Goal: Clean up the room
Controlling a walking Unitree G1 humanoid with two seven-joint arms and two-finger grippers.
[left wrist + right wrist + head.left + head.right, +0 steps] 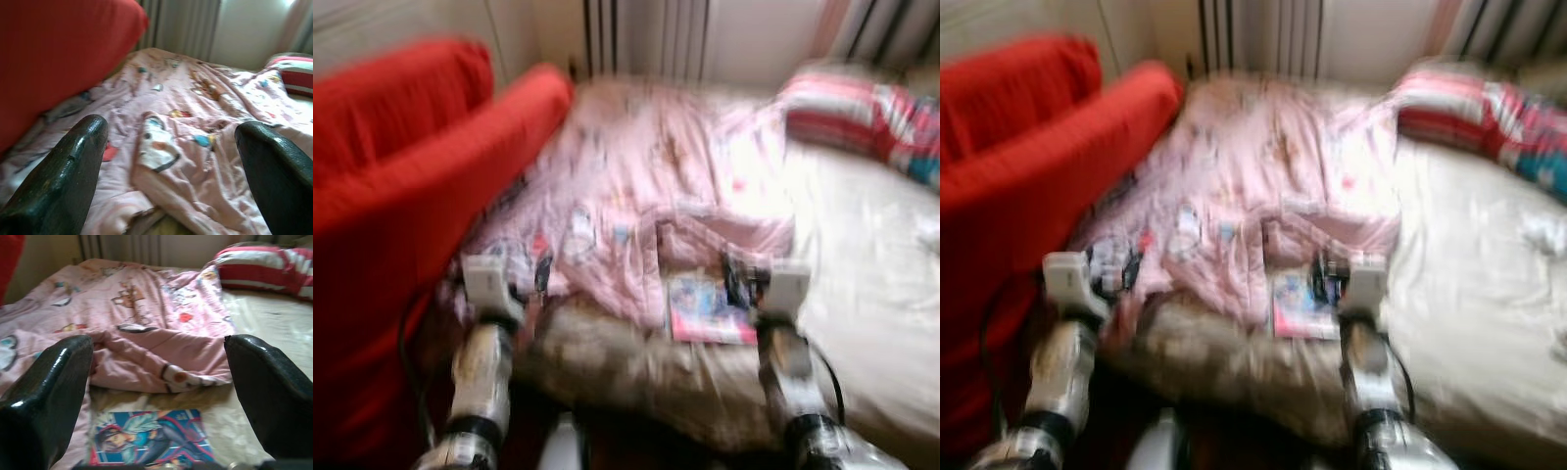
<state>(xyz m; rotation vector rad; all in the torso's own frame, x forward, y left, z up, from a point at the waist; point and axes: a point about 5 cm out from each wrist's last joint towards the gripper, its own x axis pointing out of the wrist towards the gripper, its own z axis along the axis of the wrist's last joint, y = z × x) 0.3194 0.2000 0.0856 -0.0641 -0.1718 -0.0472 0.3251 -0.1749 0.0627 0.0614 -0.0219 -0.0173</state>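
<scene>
Beside the red sofa (pixel 401 196), both open grippers (pixel 171 161) (pixel 156 396) face pink quilt (pixel 646 186), book (pixel 151 438).

Blurred head views down over the bed (pixel 862 294); wrist views low, forward

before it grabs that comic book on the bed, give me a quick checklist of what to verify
1. Right gripper open: ok, fingers spread wide.
2. Comic book between the right gripper's fingers in the right wrist view: ok.
3. Book free of cover: ok, the pink blanket lies behind and beside it, not on it.
4. Book on the bare mattress: ok, lying flat.
5. Head view steady: not ok, blurred by motion.
6. Left gripper out of the way: ok, open over the blanket beside the red sofa.
</scene>
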